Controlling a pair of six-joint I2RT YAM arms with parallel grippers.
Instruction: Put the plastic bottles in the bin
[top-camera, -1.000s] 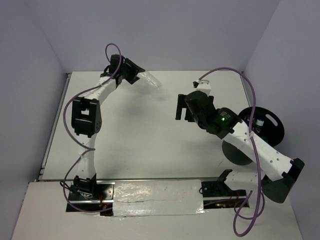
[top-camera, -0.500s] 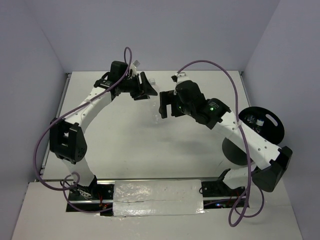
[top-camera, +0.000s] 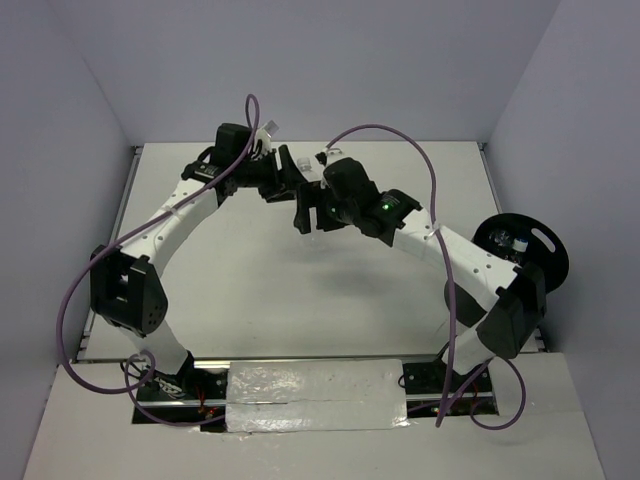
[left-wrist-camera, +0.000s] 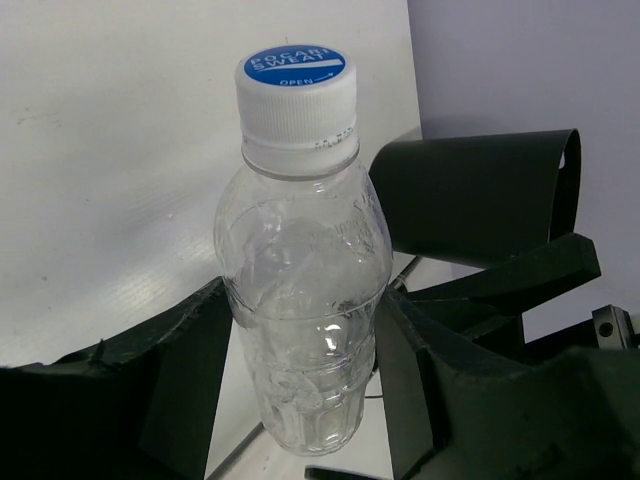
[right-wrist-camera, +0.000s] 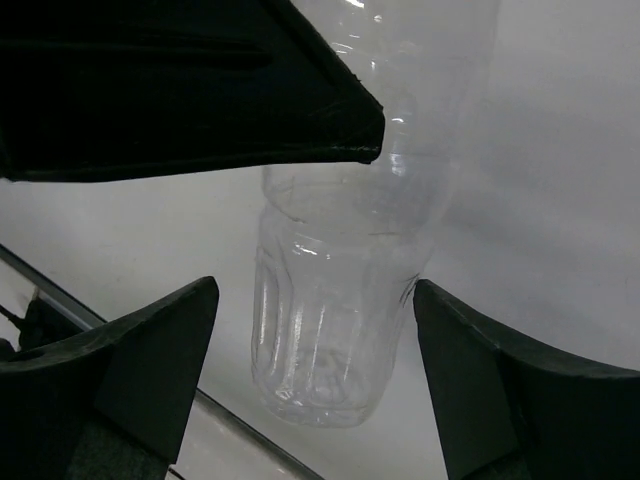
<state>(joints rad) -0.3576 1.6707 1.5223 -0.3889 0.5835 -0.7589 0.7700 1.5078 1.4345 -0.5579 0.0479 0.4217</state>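
A clear plastic bottle (left-wrist-camera: 305, 270) with a white cap topped in blue is held off the table. My left gripper (left-wrist-camera: 300, 300) is shut on its middle. In the top view this gripper (top-camera: 285, 178) is at the far centre of the table. My right gripper (top-camera: 305, 212) meets it there, and the bottle is mostly hidden between them. In the right wrist view the bottle's base (right-wrist-camera: 335, 310) hangs between my right gripper's (right-wrist-camera: 315, 290) open fingers (right-wrist-camera: 150, 370), with gaps on both sides. The black bin (top-camera: 555, 265) stands at the right edge, with a bottle (top-camera: 510, 243) showing inside.
White table (top-camera: 250, 290) with grey walls on three sides. Purple cables (top-camera: 390, 135) loop over both arms. The left gripper's dark finger (right-wrist-camera: 180, 90) fills the top of the right wrist view. A foil-taped strip (top-camera: 310, 390) lies between the arm bases.
The left arm has lifted the bottle higher at the far centre. The right arm has moved left from near the bin, and its open gripper now flanks the bottle's base.
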